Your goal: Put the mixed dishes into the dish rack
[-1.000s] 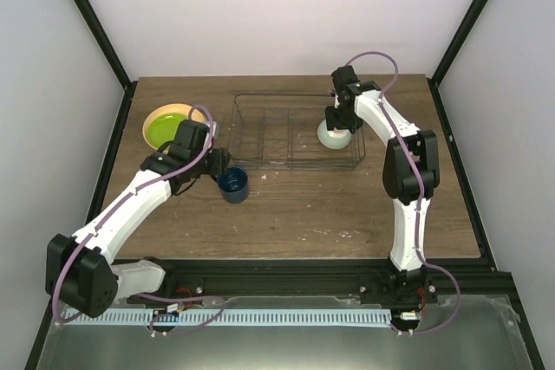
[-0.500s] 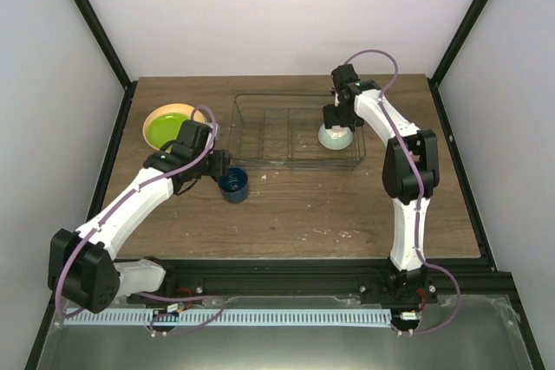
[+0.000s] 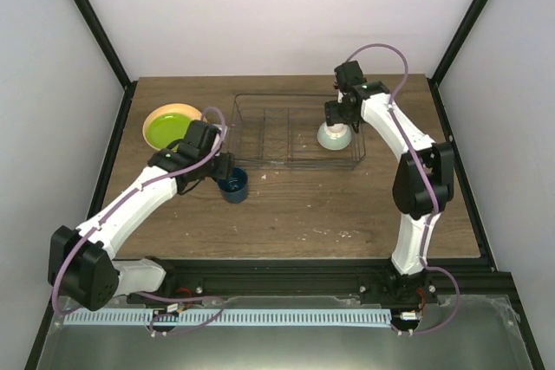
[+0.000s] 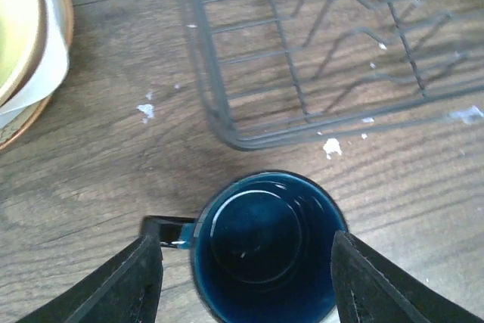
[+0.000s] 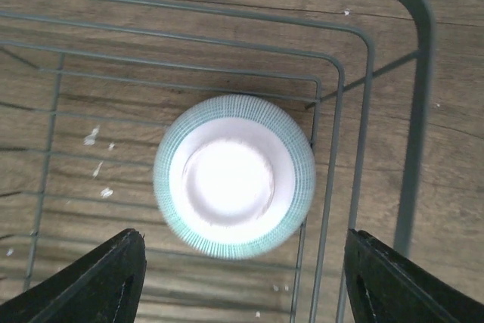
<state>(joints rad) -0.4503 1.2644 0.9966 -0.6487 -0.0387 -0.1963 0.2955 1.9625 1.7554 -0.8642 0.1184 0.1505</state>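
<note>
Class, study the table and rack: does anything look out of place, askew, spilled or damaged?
White specks are scattered on the table beside the rack, like crumbs or chips; their source is unclear. The bowl sits upside down inside the rack, foot ring up. The mug stands upright, nothing visibly broken.

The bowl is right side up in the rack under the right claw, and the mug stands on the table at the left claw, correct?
Not quite. The bowl is upside down, its base facing up, as the right wrist view shows. The rest holds: it is in the rack under the right claw, and the mug stands on the table at the left claw.
</note>
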